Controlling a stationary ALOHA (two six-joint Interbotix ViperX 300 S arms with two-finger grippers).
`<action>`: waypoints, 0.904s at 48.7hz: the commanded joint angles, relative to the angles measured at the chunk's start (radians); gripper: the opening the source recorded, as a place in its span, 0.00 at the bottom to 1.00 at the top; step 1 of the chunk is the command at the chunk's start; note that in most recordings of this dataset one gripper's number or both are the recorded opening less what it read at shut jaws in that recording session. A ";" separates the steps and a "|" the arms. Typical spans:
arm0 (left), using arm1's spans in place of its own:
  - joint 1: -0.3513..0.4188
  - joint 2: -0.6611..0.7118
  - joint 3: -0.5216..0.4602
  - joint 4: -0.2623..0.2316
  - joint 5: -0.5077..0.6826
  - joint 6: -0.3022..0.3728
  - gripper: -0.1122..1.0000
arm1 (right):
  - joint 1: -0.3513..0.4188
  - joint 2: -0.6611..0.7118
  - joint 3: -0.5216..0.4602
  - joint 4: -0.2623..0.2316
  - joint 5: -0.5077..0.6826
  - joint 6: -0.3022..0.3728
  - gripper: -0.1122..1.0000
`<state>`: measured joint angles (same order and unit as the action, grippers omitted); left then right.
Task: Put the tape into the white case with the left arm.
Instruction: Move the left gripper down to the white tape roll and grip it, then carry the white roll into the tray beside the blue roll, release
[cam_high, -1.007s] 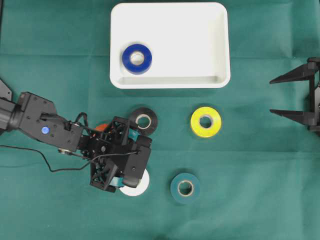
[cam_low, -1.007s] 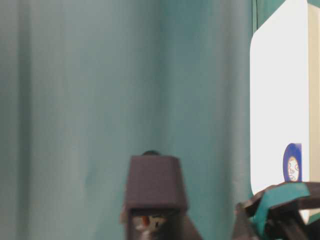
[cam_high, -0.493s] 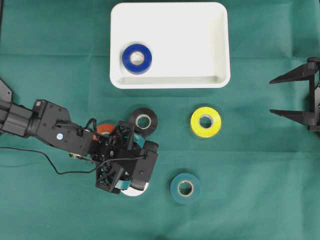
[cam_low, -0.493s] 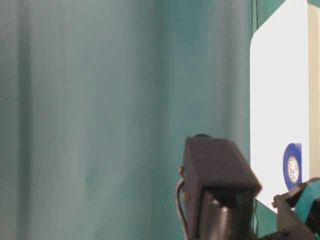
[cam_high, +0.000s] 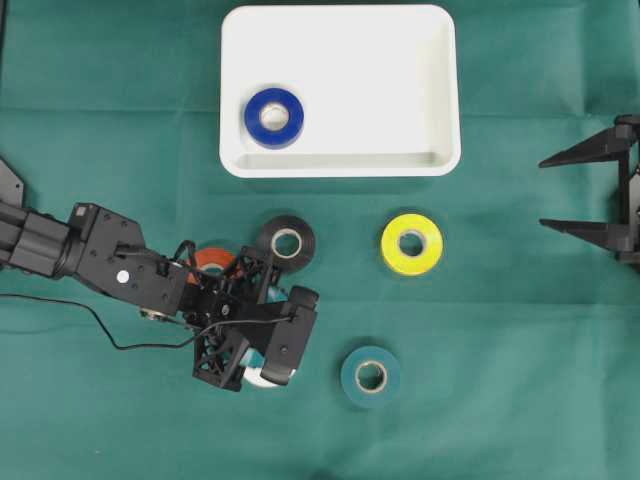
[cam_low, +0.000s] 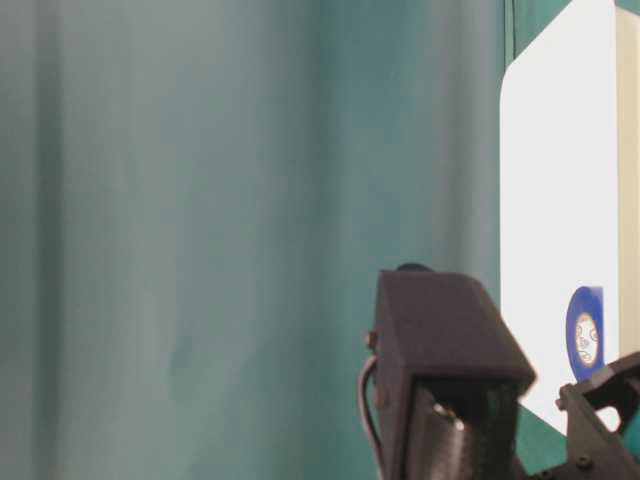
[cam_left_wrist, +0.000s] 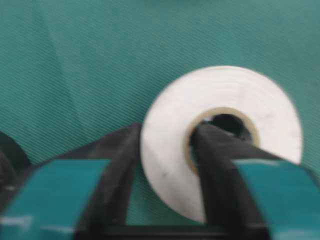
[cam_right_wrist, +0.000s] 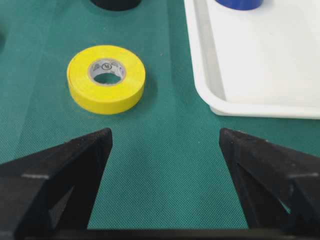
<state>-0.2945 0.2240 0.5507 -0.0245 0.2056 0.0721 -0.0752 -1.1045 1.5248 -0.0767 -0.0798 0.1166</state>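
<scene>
Left hand (cam_left_wrist: 165, 165) pinching white tape roll (cam_left_wrist: 220, 135): one finger through the core, the other outside the wall, so the ring wall is clamped between them. Sensible grip for a flat ring lying on the table (cam_high: 500, 420). Roll apparently not yet lifted off the green cloth, mostly hidden under the hand in overhead view (cam_high: 262, 377). White case (cam_high: 440, 90) well apart, up top, blue roll (cam_high: 274, 117) already inside. Black (cam_high: 287, 241), orange (cam_high: 212, 259), yellow (cam_high: 411, 243) and teal (cam_high: 371, 375) rolls left on the cloth. Right hand (cam_right_wrist: 165, 145) parked at the side, spread wide, holding nothing, keeping clear. Next, probably: lift and carry to case.
</scene>
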 joint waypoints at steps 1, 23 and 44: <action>-0.002 -0.021 -0.009 0.000 -0.002 0.002 0.36 | -0.002 0.011 -0.009 0.000 -0.009 0.002 0.66; -0.012 -0.110 -0.008 0.000 0.066 -0.002 0.34 | -0.002 0.011 -0.009 0.000 -0.009 0.002 0.66; 0.005 -0.253 0.002 -0.002 0.143 0.003 0.34 | -0.002 0.011 -0.009 -0.002 -0.009 0.002 0.65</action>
<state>-0.3022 0.0061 0.5584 -0.0245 0.3497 0.0736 -0.0752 -1.1045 1.5248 -0.0767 -0.0798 0.1181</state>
